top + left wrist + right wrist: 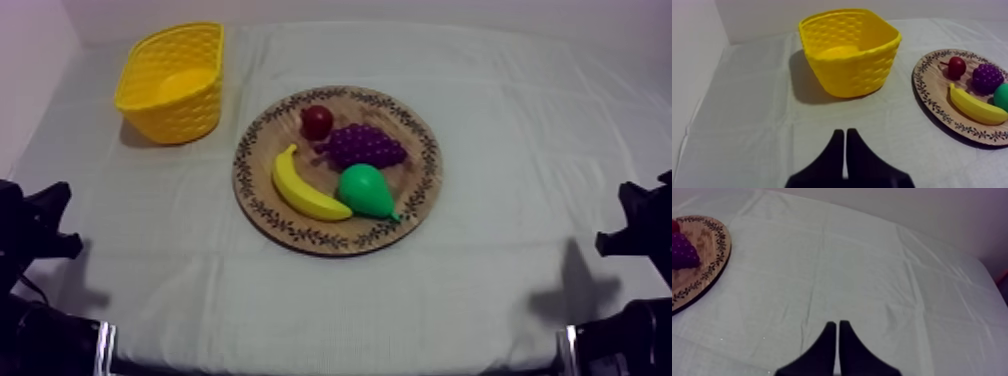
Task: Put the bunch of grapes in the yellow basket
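Note:
A purple bunch of grapes (pixel 366 145) lies on the round wooden board (pixel 420 185) in the middle of the table, with a small red fruit (pixel 317 121) behind it. The yellow basket (pixel 176 80) stands at the far left, holding nothing. My left gripper (pixel 48 215) hovers above the table at the left edge; its fingers (pixel 845 137) lie together as a narrow wedge over bare cloth, short of the basket (pixel 848 50). My right gripper (pixel 625 215) hovers above the table at the right edge, also shut (pixel 837 325), well away from the board (pixel 707 263) and grapes (pixel 683 253).
On the board a banana (pixel 303 188) and a green pear (pixel 368 191) lie in front of the grapes. Open cloth stretches between the board and the basket and across the right half of the table. A pale wall runs along the left.

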Motion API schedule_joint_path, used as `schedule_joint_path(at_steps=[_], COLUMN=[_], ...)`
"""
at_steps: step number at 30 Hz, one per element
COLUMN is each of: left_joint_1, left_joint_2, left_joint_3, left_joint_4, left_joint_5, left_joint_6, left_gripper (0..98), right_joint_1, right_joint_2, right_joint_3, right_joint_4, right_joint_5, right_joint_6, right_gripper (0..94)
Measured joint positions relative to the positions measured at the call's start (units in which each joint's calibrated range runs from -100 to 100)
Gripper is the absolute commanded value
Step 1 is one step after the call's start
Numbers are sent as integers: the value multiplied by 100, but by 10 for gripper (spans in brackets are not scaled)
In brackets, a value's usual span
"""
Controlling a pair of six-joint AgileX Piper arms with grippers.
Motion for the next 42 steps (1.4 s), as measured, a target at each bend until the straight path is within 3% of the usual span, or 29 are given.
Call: schedule_joint_path(at_steps=[4,7,10,26,42], left_joint_1=[-48,-44,-44,-7,271], left_joint_2=[0,0,0,316,1972], left_joint_3=[226,376,397,140,-2064], left_joint_4=[-14,-15,-15,0,-39], left_joint_5=[-261,-919,-1188,-1483,-1524], left_joint_6=[99,282,311,377,358], left_gripper=[0,0,0,0,0], right_joint_1=[0,0,0,0,0], right_joint_2=[0,0,0,0,0], right_joint_3=[0,0,0,0,0], right_joint_4=[0,0,0,0,0], right_joint_5=[-7,-7,-7,-7,-7], right_joint_6=[0,0,0,-6,-4], right_gripper=[2,2,2,2,2])
